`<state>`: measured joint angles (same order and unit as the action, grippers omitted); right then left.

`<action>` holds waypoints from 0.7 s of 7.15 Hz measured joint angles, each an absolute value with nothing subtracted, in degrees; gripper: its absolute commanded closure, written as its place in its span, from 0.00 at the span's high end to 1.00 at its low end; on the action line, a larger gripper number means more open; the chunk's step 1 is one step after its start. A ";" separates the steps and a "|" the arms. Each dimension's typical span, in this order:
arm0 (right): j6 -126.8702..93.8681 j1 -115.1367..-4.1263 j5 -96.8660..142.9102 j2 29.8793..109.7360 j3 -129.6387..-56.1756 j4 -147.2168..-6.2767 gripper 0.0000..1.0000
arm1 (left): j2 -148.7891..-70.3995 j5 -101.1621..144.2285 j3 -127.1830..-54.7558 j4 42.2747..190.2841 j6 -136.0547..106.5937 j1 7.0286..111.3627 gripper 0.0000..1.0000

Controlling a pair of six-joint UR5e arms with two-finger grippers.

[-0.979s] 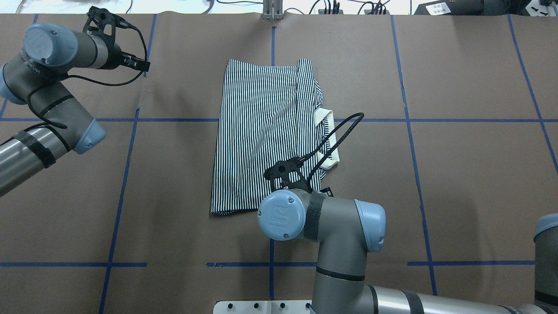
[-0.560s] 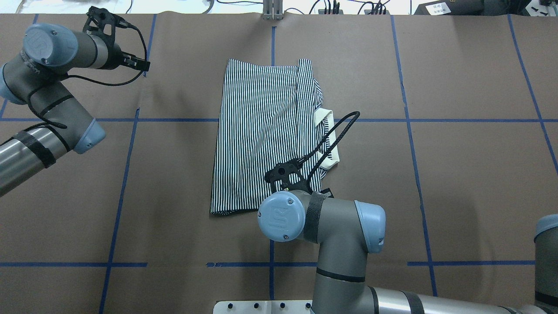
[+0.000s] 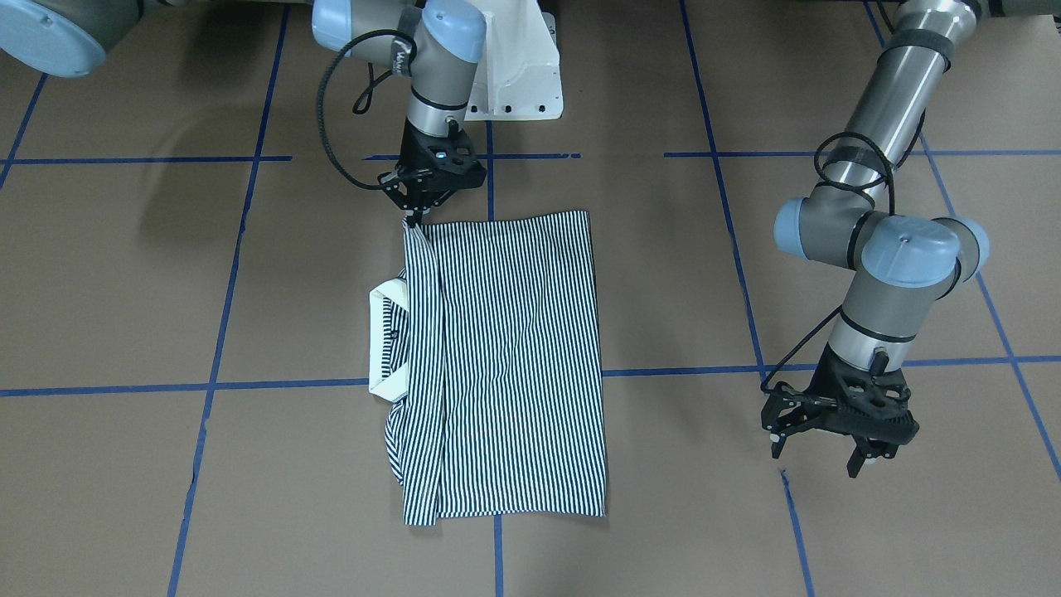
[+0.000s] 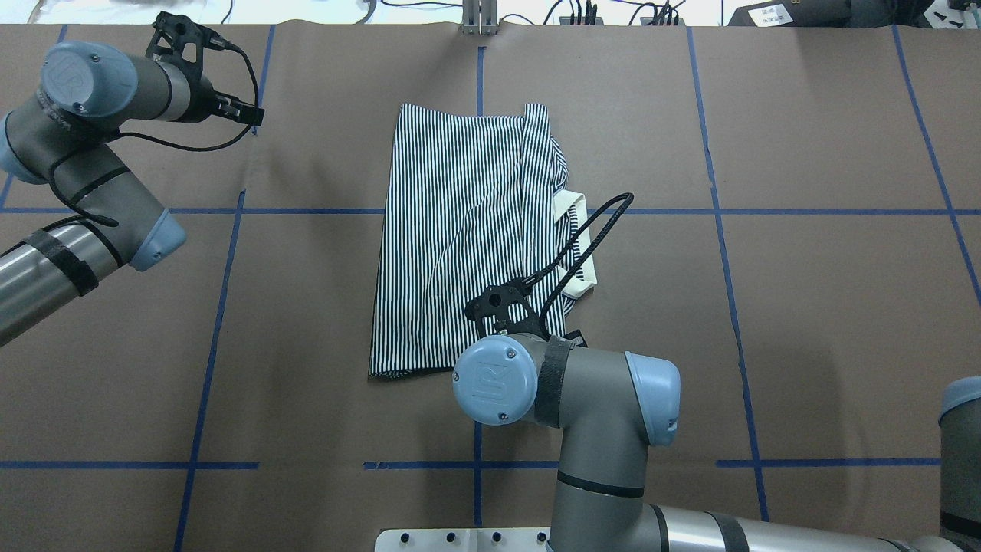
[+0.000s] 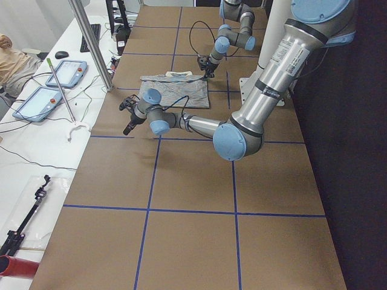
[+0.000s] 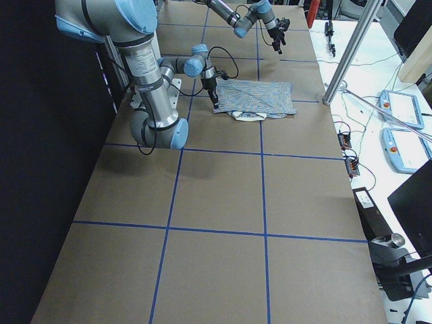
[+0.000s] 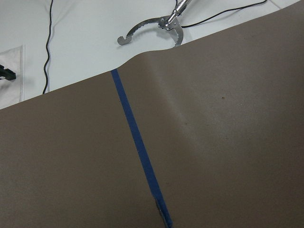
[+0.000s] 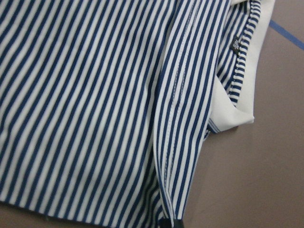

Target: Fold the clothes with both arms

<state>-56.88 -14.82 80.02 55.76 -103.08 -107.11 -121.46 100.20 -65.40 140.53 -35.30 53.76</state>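
The striped polo shirt [image 3: 514, 356] lies folded into a long rectangle at mid-table, also in the overhead view [image 4: 460, 230]. Its cream collar [image 3: 383, 340] sticks out on the robot's right side. My right gripper [image 3: 412, 217] is shut on the shirt's corner nearest the robot, low at the table. The right wrist view shows the striped cloth [image 8: 95, 95] and collar [image 8: 237, 109] running down to a dark fingertip [image 8: 172, 223]. My left gripper [image 3: 816, 456] is open and empty. It hangs just above the bare table, well off to the shirt's left.
Blue tape lines [image 4: 222, 307] grid the brown table. The white pedestal base [image 3: 518, 75] stands behind the right gripper. Beyond the far table edge are cables [image 4: 582, 11], and a white bench holds tablets [image 5: 60, 72] and a metal tool [image 7: 152, 28].
Nearly nothing. The cable loop on my right wrist has shifted slightly. The shirt and the left arm have not moved.
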 measured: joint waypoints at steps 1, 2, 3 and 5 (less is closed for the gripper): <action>-57.20 -14.26 78.79 59.16 -106.23 -106.97 0.57 | -121.47 100.19 -65.39 140.54 -35.32 53.73 1.00; -57.80 -13.54 78.19 61.74 -108.67 -106.89 1.00 | -121.47 100.20 -65.39 140.54 -35.33 53.72 1.00; -59.44 -12.69 78.00 62.92 -109.65 -106.79 1.00 | -121.47 100.20 -65.39 140.54 -35.33 53.70 1.00; -62.00 -13.24 78.09 62.90 -110.13 -106.50 1.00 | -121.47 100.20 -65.50 140.48 -35.32 53.70 1.00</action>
<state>-62.00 -13.24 78.09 62.90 -110.13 -106.50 -121.47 100.20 -65.50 140.48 -35.32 53.70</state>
